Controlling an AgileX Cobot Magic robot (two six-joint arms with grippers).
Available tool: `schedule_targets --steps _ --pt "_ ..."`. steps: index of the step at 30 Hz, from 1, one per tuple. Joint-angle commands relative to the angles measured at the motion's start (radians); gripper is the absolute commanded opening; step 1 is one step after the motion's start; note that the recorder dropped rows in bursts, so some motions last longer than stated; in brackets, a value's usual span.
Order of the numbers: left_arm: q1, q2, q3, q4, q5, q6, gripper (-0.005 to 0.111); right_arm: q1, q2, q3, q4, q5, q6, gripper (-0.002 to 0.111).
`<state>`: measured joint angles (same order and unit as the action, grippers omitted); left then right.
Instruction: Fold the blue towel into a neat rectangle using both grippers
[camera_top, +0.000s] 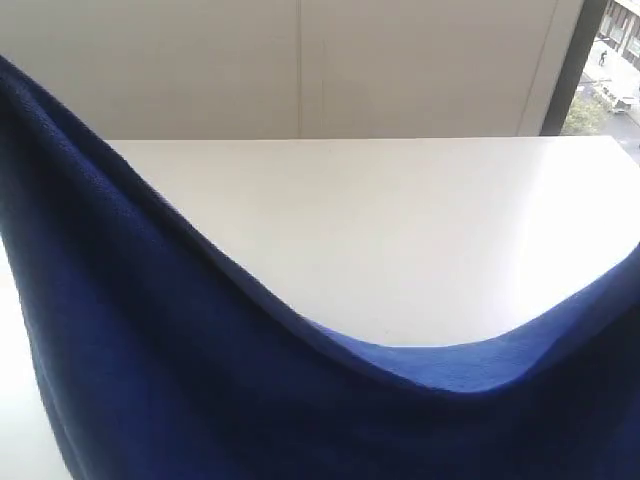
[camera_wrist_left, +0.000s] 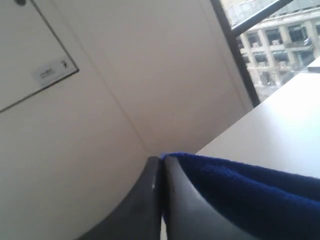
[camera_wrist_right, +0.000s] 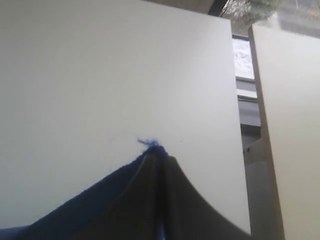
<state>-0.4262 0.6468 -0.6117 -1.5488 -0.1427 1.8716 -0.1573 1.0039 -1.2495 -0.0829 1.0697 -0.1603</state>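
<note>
The blue towel (camera_top: 200, 380) hangs lifted in front of the exterior camera, its top edge sagging in a curve from upper left down to the middle and up again at the right. Neither arm shows in the exterior view. In the left wrist view my left gripper (camera_wrist_left: 161, 159) is shut, with the blue towel (camera_wrist_left: 250, 195) pinched at the fingertips and trailing away to one side. The right wrist view has my right gripper (camera_wrist_right: 159, 156) shut on a corner of the blue towel (camera_wrist_right: 80, 215), a small frayed tuft sticking out past the tips.
The white table (camera_top: 400, 230) stretches behind the towel to a pale wall (camera_top: 300, 60). A dark window frame (camera_top: 575, 60) stands at the back right. The table's edge (camera_wrist_right: 240, 150) shows in the right wrist view, with a gap and another pale panel beyond it.
</note>
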Motion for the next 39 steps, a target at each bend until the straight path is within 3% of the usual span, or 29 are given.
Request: schedule_targets --steps 1,11,15,21,23,26,29,31,35,39 --pt "-0.006 0.149 -0.046 -0.196 -0.258 0.219 0.0 -0.002 0.04 0.069 0.007 -0.103 0.006 0.0" --pt "-0.006 0.421 -0.117 -0.196 -0.231 0.228 0.0 -0.002 0.062 0.074 0.009 -0.136 0.006 0.0" --pt "-0.006 0.486 -0.159 -0.196 -0.021 0.197 0.0 -0.002 0.062 0.074 0.015 -0.134 0.006 0.0" --pt "-0.004 0.499 -0.206 -0.172 0.318 -0.051 0.0 -0.002 0.062 0.074 0.02 -0.125 0.006 0.0" --pt "0.015 0.499 -0.214 0.044 0.435 -0.258 0.0 -0.002 0.062 0.074 0.022 -0.125 0.006 0.0" --pt "0.104 0.517 -0.278 0.595 0.756 -0.745 0.0 -0.002 0.062 0.074 0.024 -0.125 0.006 0.0" --pt "0.179 0.516 -0.351 0.969 0.876 -1.093 0.0 -0.002 0.062 0.074 0.026 -0.125 0.006 0.0" --pt "0.215 0.5 -0.392 1.062 0.956 -1.205 0.0 -0.002 0.062 0.074 0.033 -0.117 0.006 0.0" --pt "0.241 0.437 -0.453 1.087 1.167 -1.223 0.0 0.0 0.047 0.074 0.034 -0.08 0.001 0.0" --pt "0.241 0.322 -0.469 1.126 1.232 -1.293 0.0 0.013 -0.033 0.074 0.034 -0.055 0.001 0.0"
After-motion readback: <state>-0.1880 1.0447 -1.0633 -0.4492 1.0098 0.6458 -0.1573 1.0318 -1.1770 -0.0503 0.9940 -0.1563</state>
